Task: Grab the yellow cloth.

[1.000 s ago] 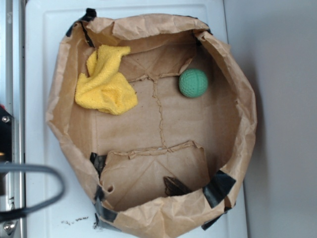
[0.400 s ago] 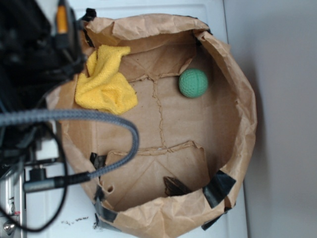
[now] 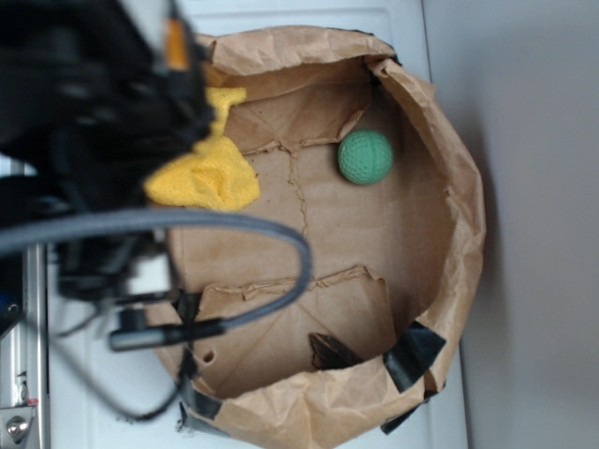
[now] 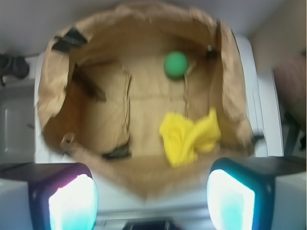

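Arm over paper bag, cloth and ball inside.

Exterior view, left to right: blurred black arm (image 3: 94, 122) with grey cable (image 3: 187, 224) hangs over the left rim of the brown paper bag (image 3: 449, 187), hiding part of the yellow cloth (image 3: 211, 178), which lies crumpled on the bag floor against the left wall. Green ball (image 3: 365, 156) sits well apart, toward the right wall. Wrist view: gripper (image 4: 151, 194) spread wide, nothing between its fingers (image 4: 72, 201); cloth lies beyond them inside the bag, untouched, nearer the right-hand finger.
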You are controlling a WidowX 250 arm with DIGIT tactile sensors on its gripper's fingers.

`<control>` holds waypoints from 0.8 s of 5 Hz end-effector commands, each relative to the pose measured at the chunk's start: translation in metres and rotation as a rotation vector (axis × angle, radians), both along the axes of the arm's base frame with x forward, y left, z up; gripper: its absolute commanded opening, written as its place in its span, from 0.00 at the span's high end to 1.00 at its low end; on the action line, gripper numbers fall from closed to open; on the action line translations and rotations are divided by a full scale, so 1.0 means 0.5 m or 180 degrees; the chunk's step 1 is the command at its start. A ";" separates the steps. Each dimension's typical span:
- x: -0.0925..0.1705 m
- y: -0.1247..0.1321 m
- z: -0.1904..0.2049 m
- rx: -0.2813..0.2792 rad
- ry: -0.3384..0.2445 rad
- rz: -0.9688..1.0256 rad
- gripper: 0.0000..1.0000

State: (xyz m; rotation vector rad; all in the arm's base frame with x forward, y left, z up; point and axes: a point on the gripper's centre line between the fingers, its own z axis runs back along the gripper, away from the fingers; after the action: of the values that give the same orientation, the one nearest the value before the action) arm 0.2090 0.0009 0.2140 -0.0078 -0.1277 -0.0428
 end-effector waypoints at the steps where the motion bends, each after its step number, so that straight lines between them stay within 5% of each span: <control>1: 0.048 0.046 -0.118 0.0259 0.0092 0.0073 0.00; 2: 0.056 0.090 -0.215 0.0467 0.0285 0.0124 0.00; 3: 0.071 0.140 -0.279 0.0500 0.0478 0.0236 0.00; 4: 0.031 0.136 -0.322 0.0491 0.0660 0.0023 0.00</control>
State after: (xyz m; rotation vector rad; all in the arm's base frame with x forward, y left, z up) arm 0.2244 0.0604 0.0456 0.1347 0.1155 -0.0648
